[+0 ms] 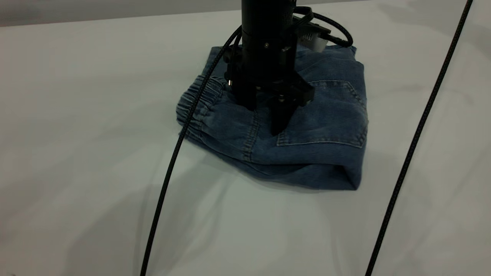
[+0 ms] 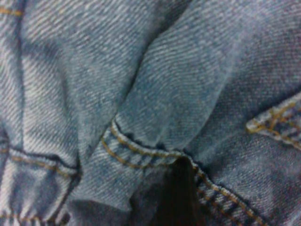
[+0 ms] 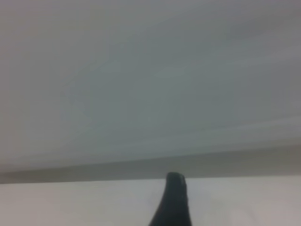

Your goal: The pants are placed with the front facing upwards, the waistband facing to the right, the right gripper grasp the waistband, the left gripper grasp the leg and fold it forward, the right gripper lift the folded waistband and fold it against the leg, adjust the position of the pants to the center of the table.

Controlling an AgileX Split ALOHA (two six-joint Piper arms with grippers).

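Now the wide pale grey table (image 1: 76, 115) carries the small blue denim pants (image 1: 326, 126), already folded into a thick packet with its gathered elastic waistband (image 1: 199, 103) toward the exterior view's left. Directly above, the black left gripper (image 1: 278, 128) presses its tip on the packet's middle; its jaws are spread. Only the tapered black right gripper (image 3: 173, 202) finger shows, away from the cloth, so I judge the left arm nearer for centring.

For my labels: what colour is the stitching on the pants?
Orange-tan stitching on blue denim pants; it shows best in the left wrist view.
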